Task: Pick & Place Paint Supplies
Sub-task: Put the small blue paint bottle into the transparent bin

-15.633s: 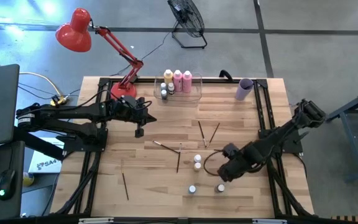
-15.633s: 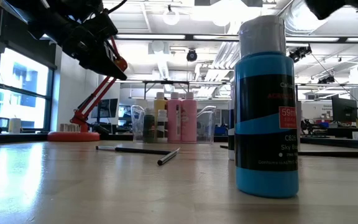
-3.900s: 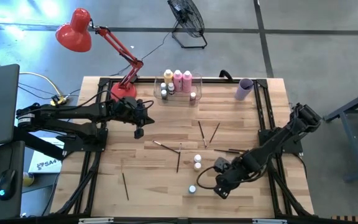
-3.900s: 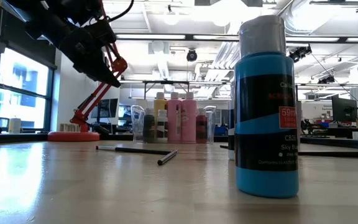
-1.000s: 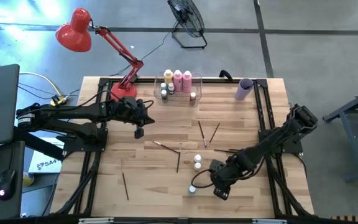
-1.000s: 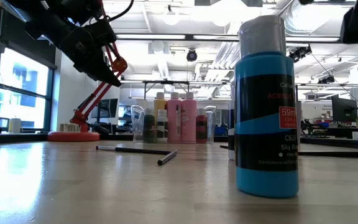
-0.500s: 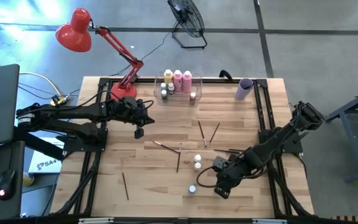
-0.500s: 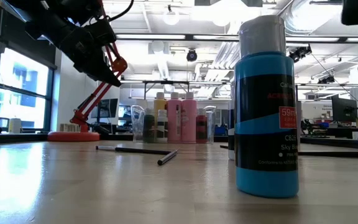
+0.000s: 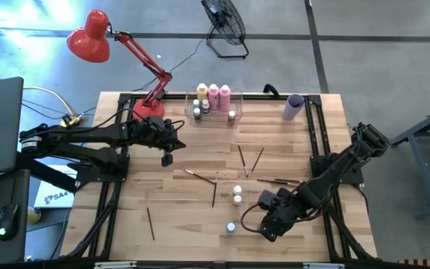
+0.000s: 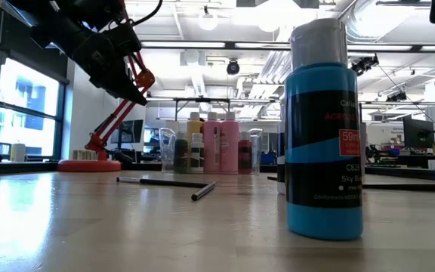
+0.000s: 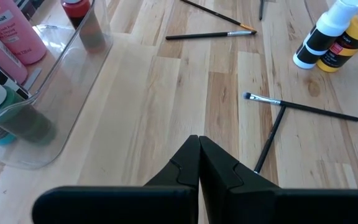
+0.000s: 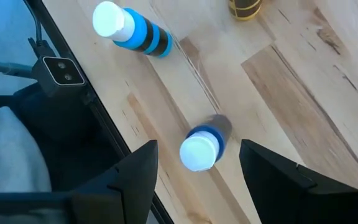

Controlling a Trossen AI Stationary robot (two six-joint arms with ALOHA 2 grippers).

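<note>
Paint supplies lie split between the clear bin (image 9: 216,112) at the far edge of the counter (image 9: 185,213) and the open wood in front of it. Inside the bin stand the three taller bottles (image 9: 213,95), one yellow-orange and two pink, with a few tiny white-capped bottles (image 9: 197,112) around them. On the open counter, two tiny bottles (image 9: 237,194) stand close together near the middle, and a blue tiny bottle (image 9: 231,227) stands nearer the front edge. Thin paintbrushes (image 9: 242,160) lie scattered flat: a crossed pair in the middle, two below the bin, two toward the right side, one far off near the front left.

The right claw (image 12: 194,165) hangs just above the front part of the counter with its fingers spread wide and empty; in the right wrist view a blue tiny bottle sits upright directly between them, and a second blue one (image 12: 132,31) stands beyond it near the counter's edge.

The left claw (image 11: 198,155) waits over the left half of the counter, beside the bin, its fingers pressed together on nothing.

A lilac cup (image 9: 293,107) stands at the far right corner, and a red desk lamp (image 9: 118,52) rises from the far left.
</note>
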